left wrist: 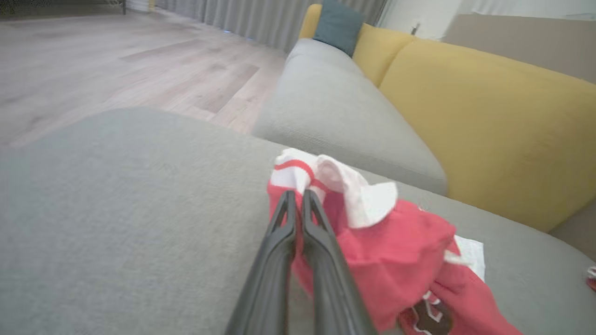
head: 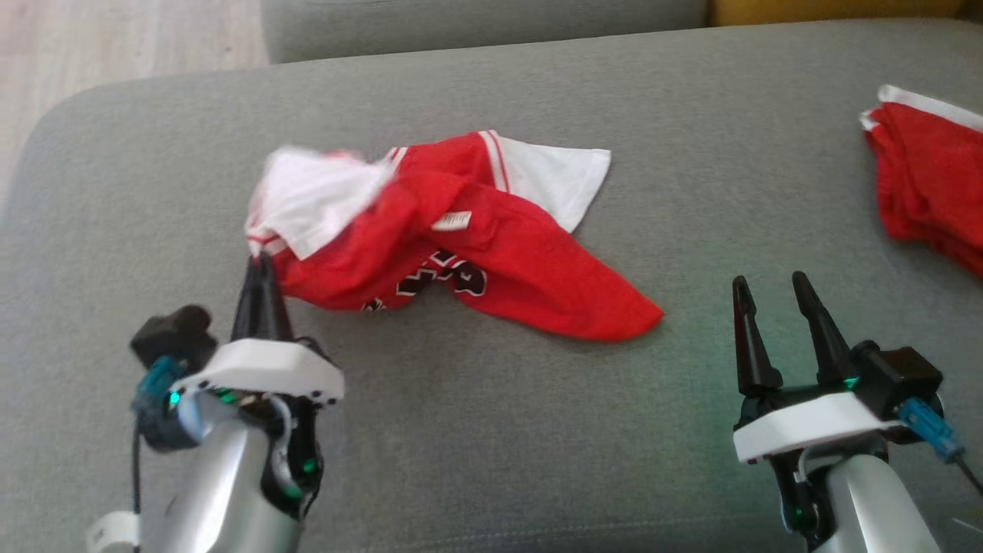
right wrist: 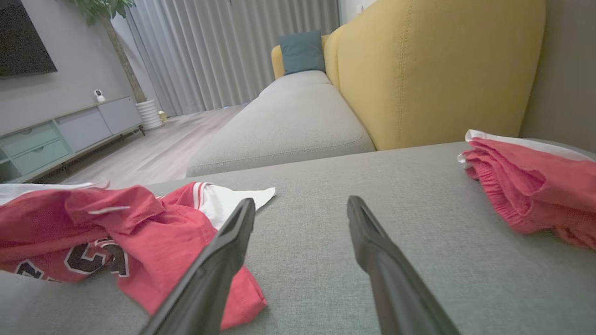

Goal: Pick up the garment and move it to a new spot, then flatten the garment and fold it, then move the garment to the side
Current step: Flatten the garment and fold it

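The garment (head: 491, 253) is a crumpled red and white jersey with black lettering, lying at the middle of the grey cushion (head: 491, 430). My left gripper (head: 261, 265) is shut on the garment's left edge, where red trim meets a white sleeve. In the left wrist view the two fingers press together at the cloth (left wrist: 396, 246), and my left gripper (left wrist: 298, 195) has its tips in the folds. My right gripper (head: 770, 283) stands open over bare cushion, right of the garment's lower corner. The right wrist view shows my right gripper (right wrist: 300, 204) empty, with the garment (right wrist: 139, 228) to its left.
A second red and white piece of clothing (head: 929, 184) lies bunched at the cushion's right edge, also seen in the right wrist view (right wrist: 526, 186). Wooden floor (head: 115, 38) lies beyond the far-left corner. A yellow backrest (left wrist: 489, 116) rises behind another grey seat (right wrist: 288, 121).
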Controlling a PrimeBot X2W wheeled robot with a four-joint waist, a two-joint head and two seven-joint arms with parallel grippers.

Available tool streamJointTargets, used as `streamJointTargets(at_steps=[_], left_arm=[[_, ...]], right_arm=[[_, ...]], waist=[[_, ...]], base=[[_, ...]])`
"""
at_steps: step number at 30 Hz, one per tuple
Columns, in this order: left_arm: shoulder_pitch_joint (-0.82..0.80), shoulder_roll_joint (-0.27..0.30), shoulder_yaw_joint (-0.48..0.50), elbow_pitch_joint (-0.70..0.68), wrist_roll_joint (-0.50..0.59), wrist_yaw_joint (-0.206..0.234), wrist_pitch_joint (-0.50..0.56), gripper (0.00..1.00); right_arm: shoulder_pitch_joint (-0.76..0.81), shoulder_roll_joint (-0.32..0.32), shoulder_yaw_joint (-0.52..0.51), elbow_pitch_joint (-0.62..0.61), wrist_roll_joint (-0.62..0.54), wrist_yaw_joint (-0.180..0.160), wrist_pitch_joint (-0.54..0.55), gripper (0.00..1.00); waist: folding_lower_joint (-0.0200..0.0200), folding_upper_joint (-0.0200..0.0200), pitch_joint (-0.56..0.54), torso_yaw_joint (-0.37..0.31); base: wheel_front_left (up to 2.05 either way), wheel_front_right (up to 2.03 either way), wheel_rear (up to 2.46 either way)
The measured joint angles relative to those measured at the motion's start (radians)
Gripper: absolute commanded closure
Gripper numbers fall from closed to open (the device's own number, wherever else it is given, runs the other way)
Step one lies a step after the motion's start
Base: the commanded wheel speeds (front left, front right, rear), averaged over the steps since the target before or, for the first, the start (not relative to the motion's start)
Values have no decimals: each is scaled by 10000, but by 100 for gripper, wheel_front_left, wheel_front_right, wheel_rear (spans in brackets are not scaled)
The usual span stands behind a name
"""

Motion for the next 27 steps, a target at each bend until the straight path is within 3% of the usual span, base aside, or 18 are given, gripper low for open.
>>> streamJointTargets(at_steps=[19, 20, 21, 22, 23, 27], left_arm=[[1063, -38, 1246, 732, -560, -23, 2, 100], [1146, -40, 1246, 876, -612, -36, 2, 89], [1201, -42, 1244, 955, -644, -77, 2, 42], [1255, -42, 1246, 1018, -644, -119, 2, 6], [1298, -42, 1246, 1035, -644, -125, 2, 0], [1444, -40, 1258, 938, -487, -297, 2, 0]], right_arm=[[1, 0, -36, -165, -255, 0, 378, 0], [1, 0, -56, -163, -255, 0, 380, 0], [1, 0, -69, -163, -257, 0, 380, 0], [2, 0, -86, -163, -257, 0, 405, 0], [2, 0, -90, -161, -259, 0, 458, 0], [6, 0, -79, -161, -259, 0, 520, 0]], waist=[[0, 0, 142, 565], [0, 0, 99, 588], [0, 0, 77, 601], [0, 0, 56, 616], [0, 0, 33, 632], [0, 0, -61, 735]], base=[[0, 0, 0], [0, 0, 0], [0, 0, 0], [0, 0, 0], [0, 0, 0], [0, 0, 0]])
